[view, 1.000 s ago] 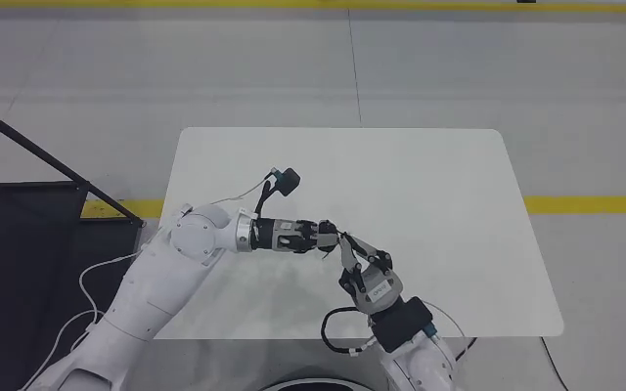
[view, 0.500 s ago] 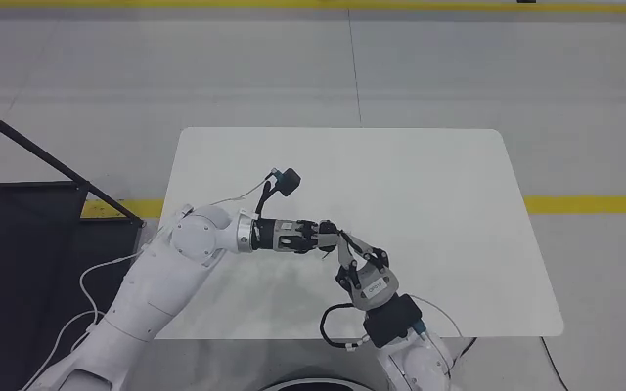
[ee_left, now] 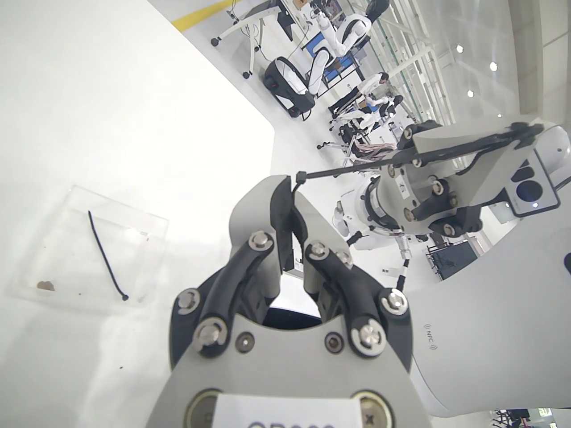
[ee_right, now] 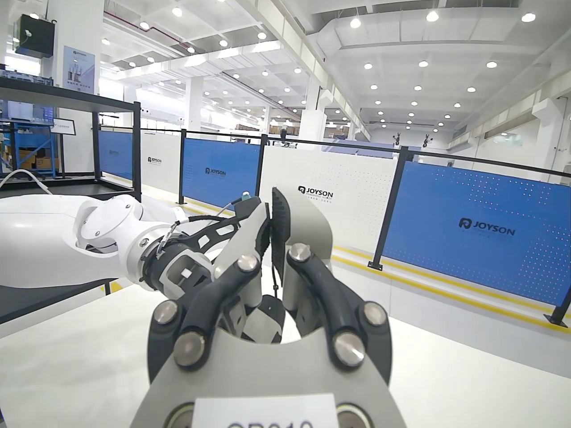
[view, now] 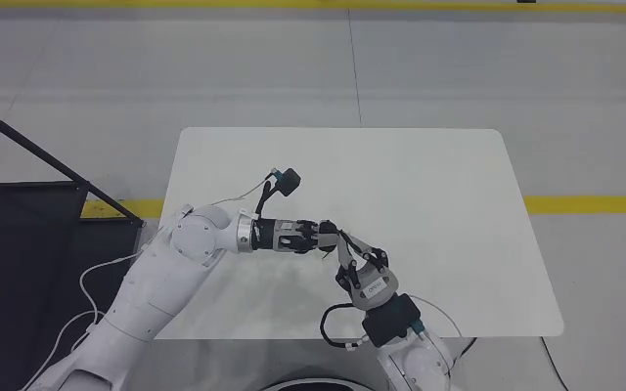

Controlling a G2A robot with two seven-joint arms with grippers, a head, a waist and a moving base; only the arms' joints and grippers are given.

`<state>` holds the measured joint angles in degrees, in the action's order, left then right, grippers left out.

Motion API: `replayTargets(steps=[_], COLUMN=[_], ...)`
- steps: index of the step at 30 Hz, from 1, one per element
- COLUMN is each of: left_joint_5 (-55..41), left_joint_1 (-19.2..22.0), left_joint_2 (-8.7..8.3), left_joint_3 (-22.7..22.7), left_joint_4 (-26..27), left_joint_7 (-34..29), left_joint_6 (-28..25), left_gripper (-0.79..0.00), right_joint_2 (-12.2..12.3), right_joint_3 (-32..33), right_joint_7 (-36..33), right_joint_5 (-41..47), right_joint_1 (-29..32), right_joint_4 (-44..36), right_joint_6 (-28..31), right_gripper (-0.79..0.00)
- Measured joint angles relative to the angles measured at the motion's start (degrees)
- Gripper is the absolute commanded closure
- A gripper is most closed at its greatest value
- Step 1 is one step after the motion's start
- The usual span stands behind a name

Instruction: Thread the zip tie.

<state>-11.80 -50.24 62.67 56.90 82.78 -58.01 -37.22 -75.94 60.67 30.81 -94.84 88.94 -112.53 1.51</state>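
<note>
A black zip tie (ee_left: 339, 171) hangs in the air between my two grippers, above the front middle of the white table (view: 440, 186). My left gripper (ee_left: 290, 193) is shut on it right beside its square head. The strap runs from there to the right gripper's fingertips. My right gripper (ee_right: 270, 211) is shut too, with a thin black piece of the zip tie (ee_right: 275, 276) showing between its fingers. In the top view the left gripper (view: 326, 235) and the right gripper (view: 342, 244) meet tip to tip.
A second black zip tie (ee_left: 105, 260) lies in a flat clear tray (ee_left: 67, 224) on the table, off to the side of the left gripper. The left arm (ee_right: 107, 229) stretches well above the table.
The right arm's wrist has shifted slightly toward the left arm. The left arm has stayed put, and both grippers remain shut on the zip tie.
</note>
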Motion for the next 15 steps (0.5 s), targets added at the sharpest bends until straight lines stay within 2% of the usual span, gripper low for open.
replayTargets(steps=[15], left_joint_5=[0.0], left_joint_1=[0.0], left_joint_2=[0.0], left_joint_3=[0.0], left_joint_4=[0.0], left_joint_7=[0.0], left_joint_6=[0.0], left_gripper=[0.0], right_joint_2=[-0.1], right_joint_3=[-0.4], right_joint_7=[-1.0], right_joint_5=[-0.9], right_joint_1=[-0.5], right_joint_4=[0.7], right_joint_6=[-0.5], right_gripper=[0.0])
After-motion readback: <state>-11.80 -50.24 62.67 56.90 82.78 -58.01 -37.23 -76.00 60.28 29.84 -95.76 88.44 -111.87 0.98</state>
